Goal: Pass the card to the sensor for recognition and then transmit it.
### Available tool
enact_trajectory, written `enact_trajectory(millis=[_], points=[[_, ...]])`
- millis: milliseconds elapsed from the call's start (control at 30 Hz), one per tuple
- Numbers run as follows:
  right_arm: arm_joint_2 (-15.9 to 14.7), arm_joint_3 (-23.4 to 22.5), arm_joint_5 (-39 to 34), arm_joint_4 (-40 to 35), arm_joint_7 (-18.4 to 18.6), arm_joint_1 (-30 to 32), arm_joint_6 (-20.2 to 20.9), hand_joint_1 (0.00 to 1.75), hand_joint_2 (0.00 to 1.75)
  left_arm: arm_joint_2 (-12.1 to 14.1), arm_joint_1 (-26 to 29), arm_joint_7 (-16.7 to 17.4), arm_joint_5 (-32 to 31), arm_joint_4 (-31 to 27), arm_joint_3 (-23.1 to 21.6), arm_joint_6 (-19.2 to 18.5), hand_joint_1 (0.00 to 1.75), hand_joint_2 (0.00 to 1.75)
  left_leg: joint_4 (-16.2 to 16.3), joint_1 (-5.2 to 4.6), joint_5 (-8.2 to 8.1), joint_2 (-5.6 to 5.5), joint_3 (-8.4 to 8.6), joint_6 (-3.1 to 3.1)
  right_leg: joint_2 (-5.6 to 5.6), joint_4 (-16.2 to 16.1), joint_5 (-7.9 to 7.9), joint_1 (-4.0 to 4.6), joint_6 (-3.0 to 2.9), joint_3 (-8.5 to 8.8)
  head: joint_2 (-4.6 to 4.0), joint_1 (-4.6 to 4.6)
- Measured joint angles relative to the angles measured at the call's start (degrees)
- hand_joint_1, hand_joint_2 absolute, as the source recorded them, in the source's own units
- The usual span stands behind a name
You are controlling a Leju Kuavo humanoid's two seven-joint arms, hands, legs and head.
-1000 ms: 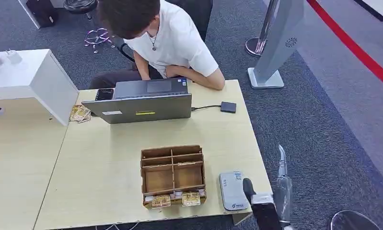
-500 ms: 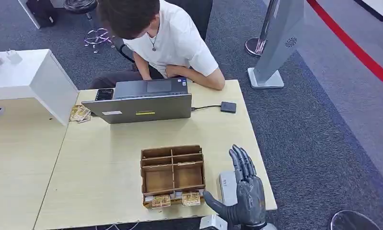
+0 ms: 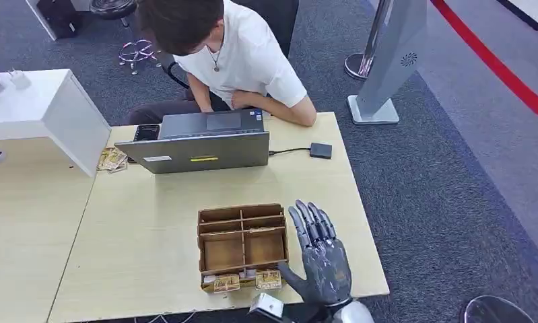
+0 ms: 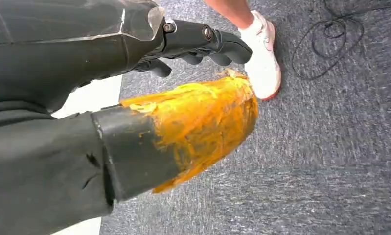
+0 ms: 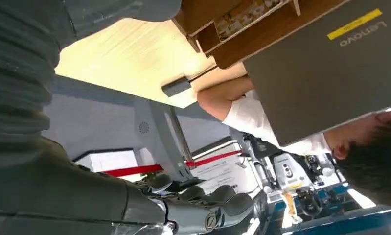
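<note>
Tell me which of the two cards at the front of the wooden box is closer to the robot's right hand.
The right-side card, next to the right hand's thumb. The other card sits farther left in the wooden box.

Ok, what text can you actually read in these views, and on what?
"Lenovo": on the laptop lid, beside a yellow strip, in the right wrist view.
Laptop lid stickers, head view: too small to read.
Cards in the wooden box: print blurred.
</note>
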Motion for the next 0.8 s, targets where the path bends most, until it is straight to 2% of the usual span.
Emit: enact_trajectory(millis=[367, 800], points=[[-2.71, 4.06, 2.07, 5.31, 3.1, -4.63, 0.02, 0.0, 1.75, 0.0, -0.27, -0.44, 0.0, 0.0, -0.07, -0.41, 0.0, 0.0, 0.0, 0.0, 0.0, -0.02, -0.01, 0.0, -0.02, 0.0, 0.0, 0.0, 0.0, 0.0, 0.0, 0.02], [-3.82, 6.97, 1.31, 8.5, 4.85, -8.57, 2.1, 0.0, 1.75, 0.0, -0.28, -0.5, -0.15, 0.0, -0.17, -0.5, 0.0, 0.0, 0.0, 0.0, 0.0, -0.01, -0.01, 0.0, -0.01, 0.0, 0.0, 0.0, 0.0, -0.01, 0.0, 0.0]])
